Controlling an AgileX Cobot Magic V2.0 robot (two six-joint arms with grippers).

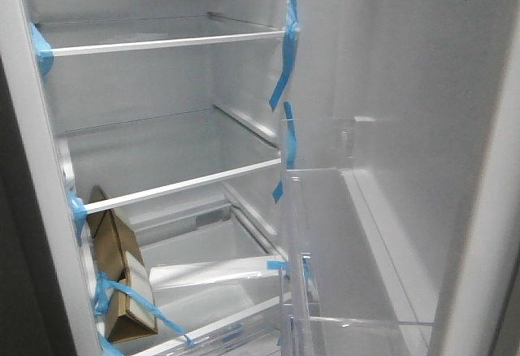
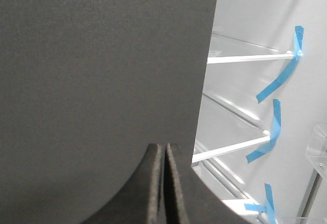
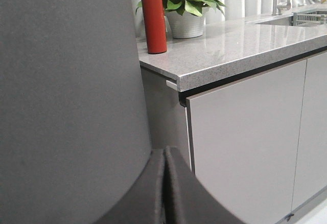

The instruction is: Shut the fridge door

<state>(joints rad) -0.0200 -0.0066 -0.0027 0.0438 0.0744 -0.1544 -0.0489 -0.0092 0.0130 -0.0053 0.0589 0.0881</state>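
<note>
Fridge door [image 1: 390, 128] stands open, filling right of front frame, long axis vertical. Left tool [image 2: 164, 183] and right tool [image 3: 164, 185] pinched closed, empty; can't tell which is nearer.

left gripper [image 2: 164, 183]: fingers pressed together, pads meeting along a thin seam, nothing between them. right gripper [image 3: 164, 185]: same, fingers flush against each other, no gap, nothing held. neither arm nor gripper shows in the front view, so arm pose can't be read.
</note>
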